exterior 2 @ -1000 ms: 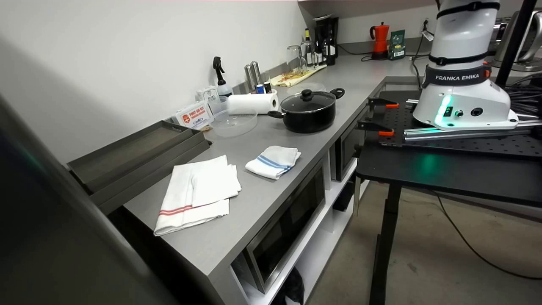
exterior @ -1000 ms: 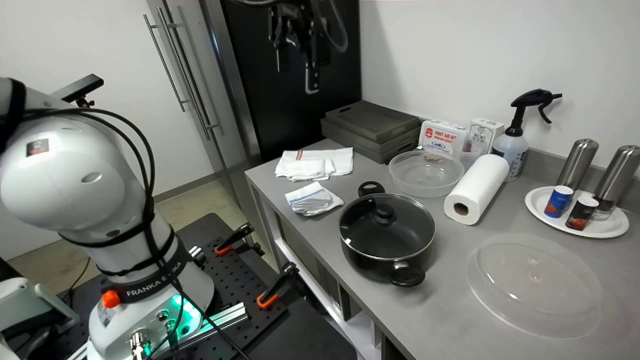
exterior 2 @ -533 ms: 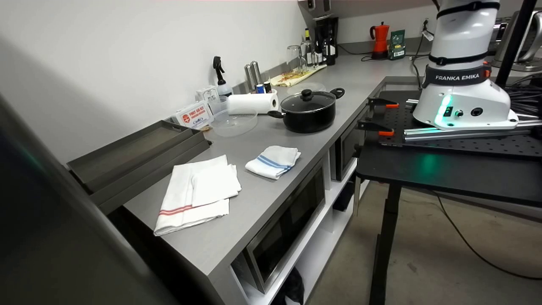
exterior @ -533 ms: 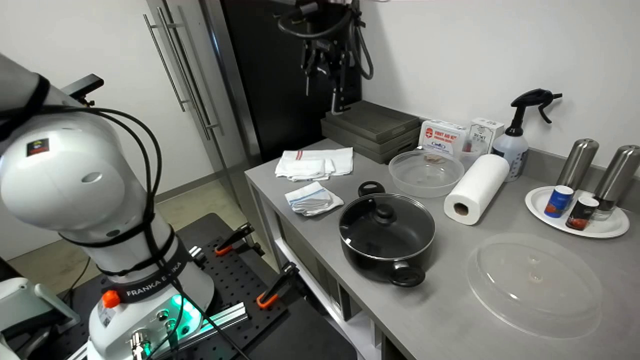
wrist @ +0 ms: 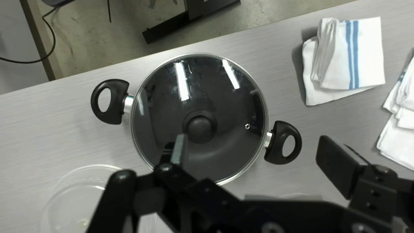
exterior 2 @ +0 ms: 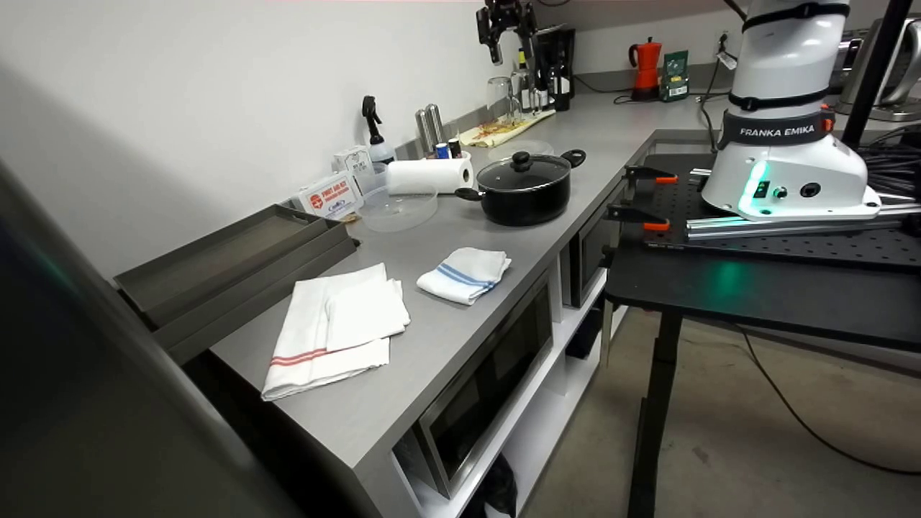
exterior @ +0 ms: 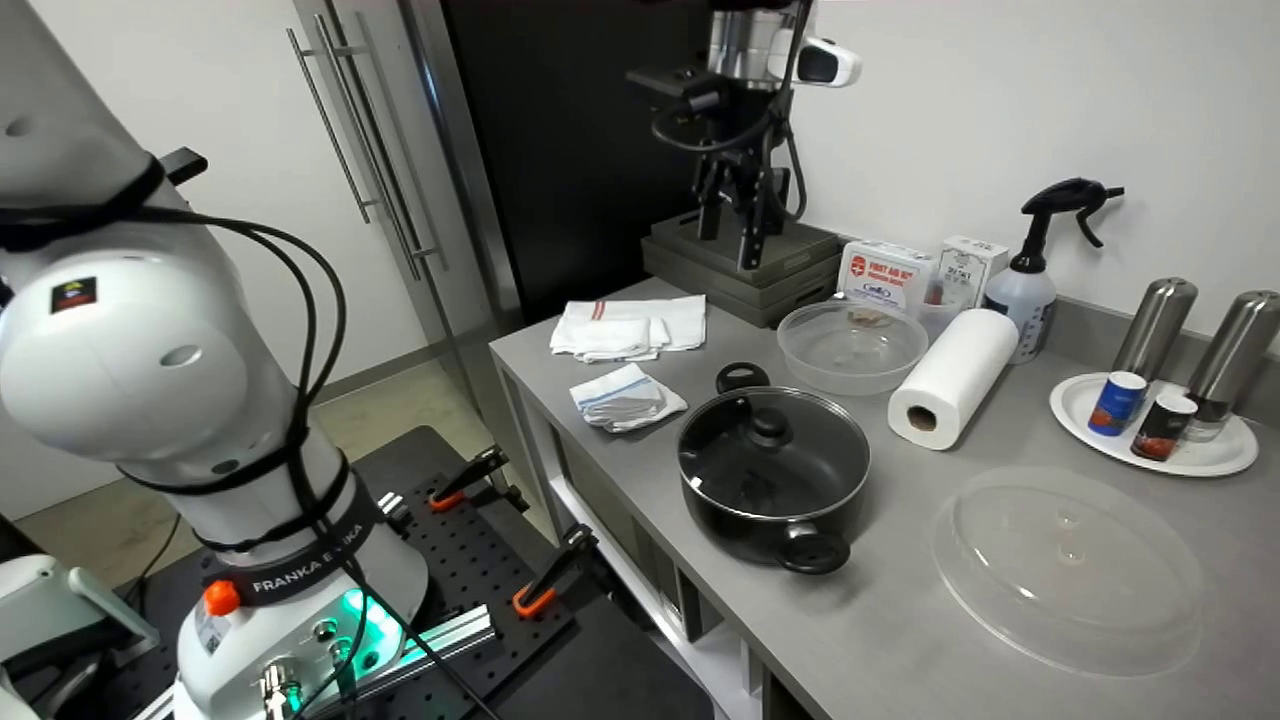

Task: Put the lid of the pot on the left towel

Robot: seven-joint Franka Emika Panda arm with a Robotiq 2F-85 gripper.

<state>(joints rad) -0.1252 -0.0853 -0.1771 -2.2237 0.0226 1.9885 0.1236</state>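
The round glass lid with its black knob [exterior: 770, 425] sits on the black pot [exterior: 745, 545] on the grey counter. The lid also shows in the wrist view [wrist: 223, 97], with the pot's handle [wrist: 274, 152] sticking out. The left towel, a larger white cloth with a red stripe, lies at the counter's far end in an exterior view [exterior: 665, 318] and at the near end in an exterior view [exterior 2: 309, 327]. My gripper [exterior: 730, 240] is open and empty, high above the counter. In the wrist view the gripper's [wrist: 254, 150] fingers are wide apart over the pot's edge.
A smaller blue-striped white cloth [exterior: 625, 398] lies between the pot and the larger towel. A clear bowl [exterior: 850, 365], a paper-towel roll [exterior: 965, 375] and stacked grey trays [exterior: 745, 250] stand along the wall side. A clear plastic disc [exterior: 1070, 590] lies beside the pot.
My gripper has moved right and down in an exterior view and has come into sight at the top of an exterior view. The lid, pot and towels have not moved.
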